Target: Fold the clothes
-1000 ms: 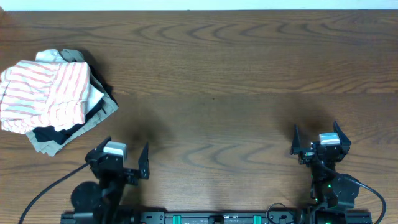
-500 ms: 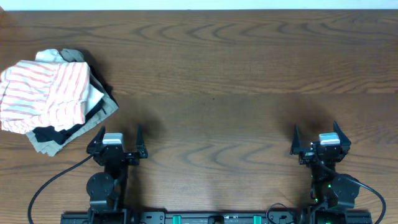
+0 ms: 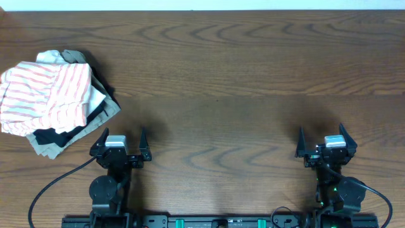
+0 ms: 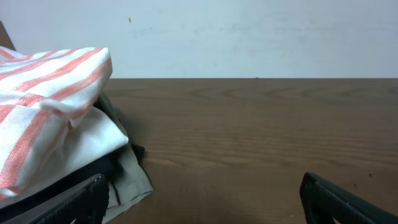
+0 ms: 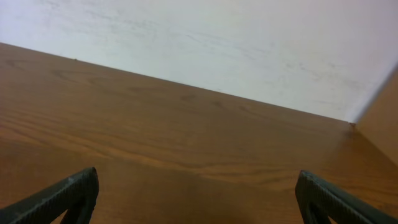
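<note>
The white shirt with orange-red stripes [image 3: 41, 95] lies folded on top of a pile at the table's left edge. It also shows at the left of the left wrist view [image 4: 43, 106]. My left gripper [image 3: 120, 140] is open and empty at the front left, a little to the right of and nearer than the pile. My right gripper [image 3: 321, 140] is open and empty at the front right, far from the shirt. Both sets of fingertips frame bare wood in the left wrist view [image 4: 199, 199] and the right wrist view [image 5: 199, 196].
Under the striped shirt lie a plain white folded garment [image 3: 95, 98], a black one [image 3: 57, 136] and a khaki one [image 3: 107, 114]. The wooden table [image 3: 240, 82] ends at a white wall at the back.
My left gripper has turned from angled right to pointing straight back and shifted slightly left. The right arm and the pile have not moved.
</note>
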